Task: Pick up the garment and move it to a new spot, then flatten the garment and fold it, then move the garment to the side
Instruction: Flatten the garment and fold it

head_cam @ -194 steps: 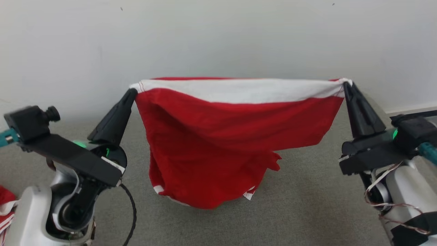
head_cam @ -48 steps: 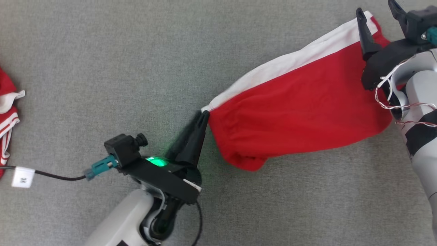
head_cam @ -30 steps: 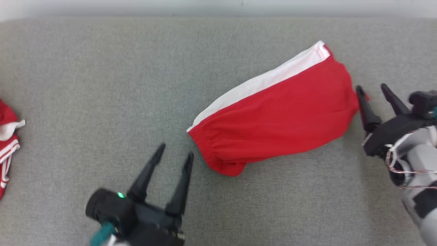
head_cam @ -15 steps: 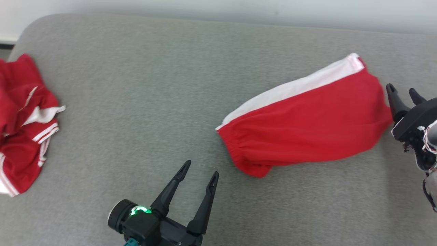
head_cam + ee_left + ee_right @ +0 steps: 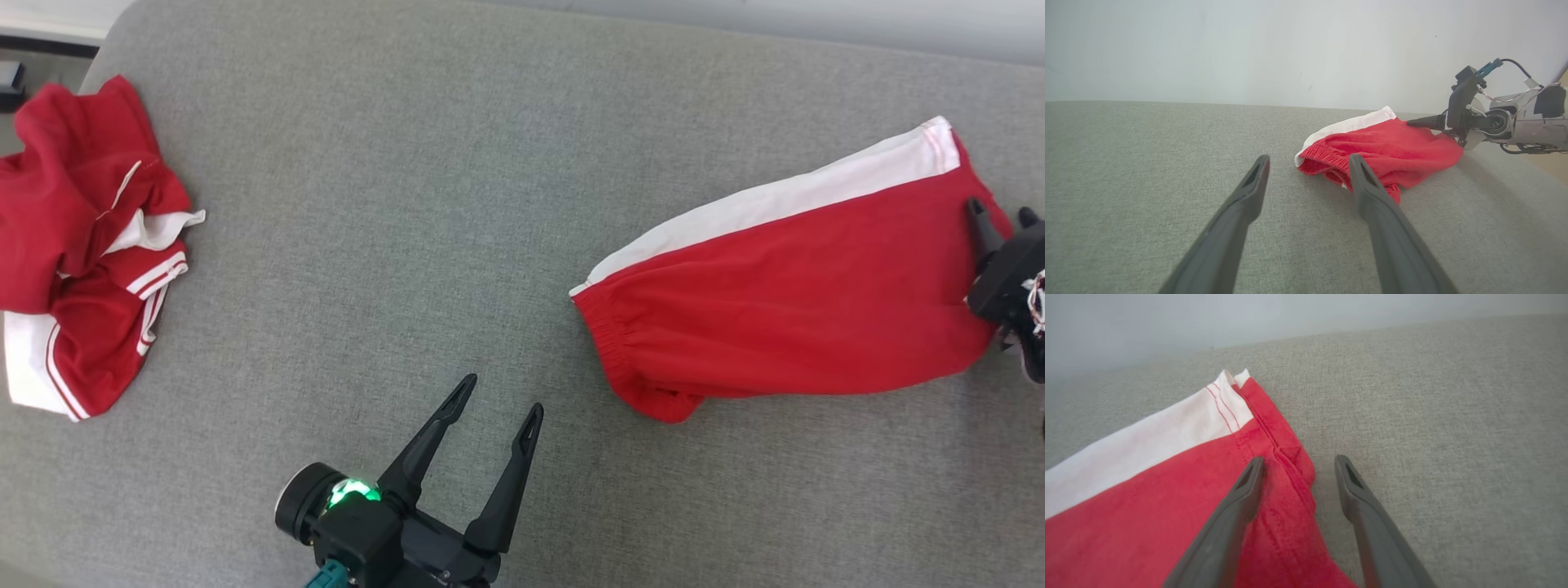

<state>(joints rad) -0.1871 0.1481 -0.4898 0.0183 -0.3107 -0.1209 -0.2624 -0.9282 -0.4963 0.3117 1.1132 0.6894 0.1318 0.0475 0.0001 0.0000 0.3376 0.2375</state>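
The garment [image 5: 800, 302], red shorts with a white side stripe, lies flattened on the grey surface at the right, its elastic waistband toward the left. It also shows in the left wrist view [image 5: 1392, 147] and the right wrist view [image 5: 1167, 490]. My right gripper [image 5: 1000, 211] is at the garment's right hem, open. In its wrist view, the right gripper [image 5: 1300, 460] straddles the hem fold, with one finger over red cloth and the other over bare surface. My left gripper [image 5: 500, 394] stands open and empty, left of the waistband and apart from it [image 5: 1308, 161].
A second red and white garment [image 5: 82, 237] lies crumpled at the far left. The grey padded surface [image 5: 367, 204] has a rounded corner at the upper left, and a pale wall [image 5: 1249, 49] stands behind it.
The garment, once held up by both grippers, was laid down and let go. Over the last second the head view shifted, and my right gripper moved onto the right hem, its jaws slightly narrower.
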